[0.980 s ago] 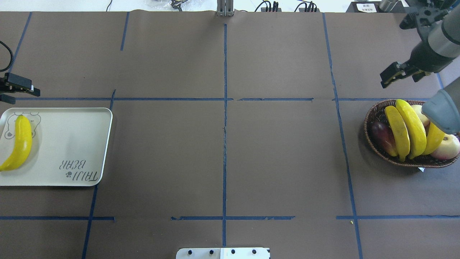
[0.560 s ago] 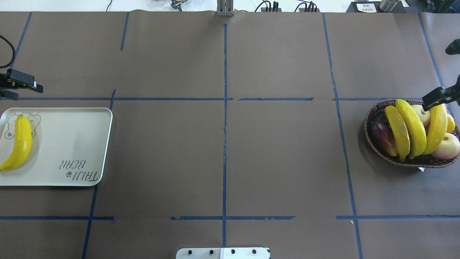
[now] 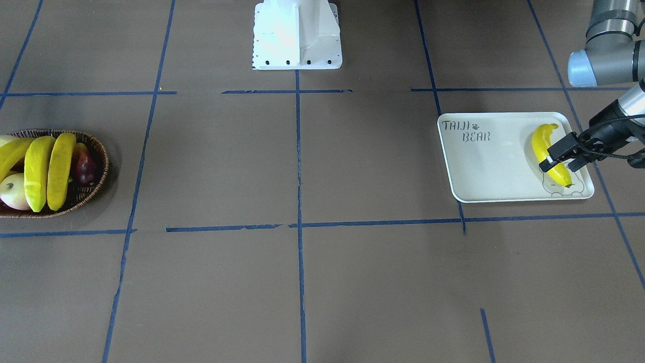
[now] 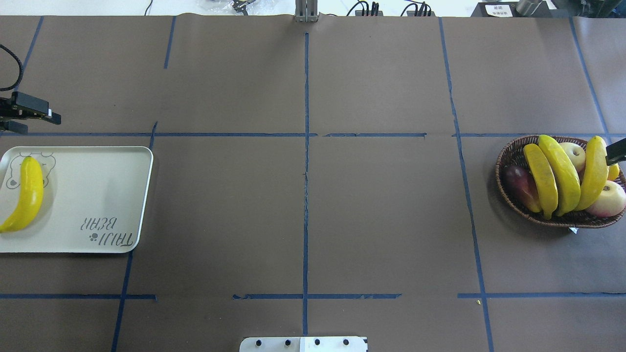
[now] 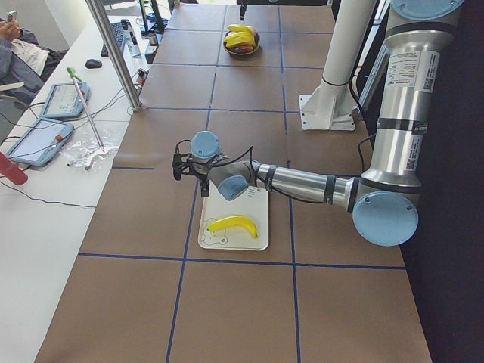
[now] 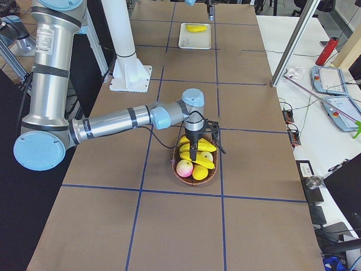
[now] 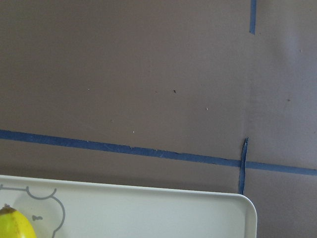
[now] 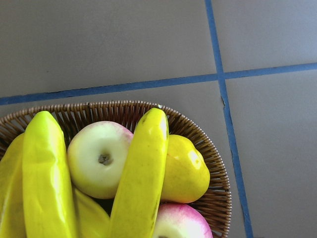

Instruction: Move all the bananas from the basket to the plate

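Front view, plate: the plate (image 3: 494, 166) lies right of centre, with the lone banana (image 3: 540, 142) at its right end, beside the printed bear.
Front view, left gripper: the left gripper (image 3: 558, 162) overlaps that banana in the picture, its fingers parted with nothing between them.
Front view, basket: the basket (image 3: 103, 161) sits at the left edge at mid-height, with three bananas (image 3: 60, 169) lying side by side across the other fruit.
Overhead, left gripper: at the left edge, just above the plate's upper rim – off the plate, spread and empty.
Overhead, right gripper: only one dark finger of the right gripper (image 4: 615, 152) shows at the right edge, by the basket's rightmost banana. I cannot tell how wide it stands.
Left side view: the lone banana lies on the plate's near half, and the near arm's pincer hangs beside the plate's far left corner.
Right side view: the near arm's pincer points down over the basket – its spread cannot be judged here.
Left wrist: the plate's corner shows at the lower right and a banana tip at the lower left, with blue tape (image 7: 148, 151) above.
Right wrist: one banana leans over a cream apple (image 8: 99, 158) and a yellow fruit (image 8: 185, 168). No fingers show.
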{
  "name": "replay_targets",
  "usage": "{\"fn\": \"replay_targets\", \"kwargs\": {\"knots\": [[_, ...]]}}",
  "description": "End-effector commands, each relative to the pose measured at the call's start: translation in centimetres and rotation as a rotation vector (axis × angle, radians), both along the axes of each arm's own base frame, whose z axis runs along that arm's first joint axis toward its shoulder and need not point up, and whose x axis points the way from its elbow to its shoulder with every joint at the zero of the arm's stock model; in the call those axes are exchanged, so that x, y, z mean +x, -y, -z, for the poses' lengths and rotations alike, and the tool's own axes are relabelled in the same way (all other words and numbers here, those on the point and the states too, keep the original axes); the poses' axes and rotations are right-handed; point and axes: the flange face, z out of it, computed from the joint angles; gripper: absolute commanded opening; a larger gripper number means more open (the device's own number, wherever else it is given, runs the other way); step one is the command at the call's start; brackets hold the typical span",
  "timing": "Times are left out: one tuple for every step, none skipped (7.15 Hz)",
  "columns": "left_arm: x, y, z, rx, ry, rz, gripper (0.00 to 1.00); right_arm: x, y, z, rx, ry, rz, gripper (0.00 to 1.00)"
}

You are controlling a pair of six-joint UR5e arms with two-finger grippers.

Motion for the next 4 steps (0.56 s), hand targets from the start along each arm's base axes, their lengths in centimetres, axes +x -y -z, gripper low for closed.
{"fn": "replay_targets", "kwargs": {"knots": [[0.0, -0.1, 0.3, 0.005, -0.003, -0.002, 1.00, -1.7, -0.3, -0.9, -0.018, 0.026, -0.047, 0.99], [0.0, -0.1, 0.3, 0.007, -0.004, -0.002, 1.00, -2.6, -0.5, -1.0, -0.015, 0.009, -0.039, 0.99], [0.0, -0.1, 0.3, 0.008, -0.003, -0.003, 1.00, -3.8, -0.7, -0.9, -0.021, 0.006, -0.032, 0.99], [0.1, -0.1, 0.4, 0.010, -0.004, -0.004, 1.00, -3.9, -0.8, -1.3, -0.013, -0.016, -0.025, 0.99]]}}
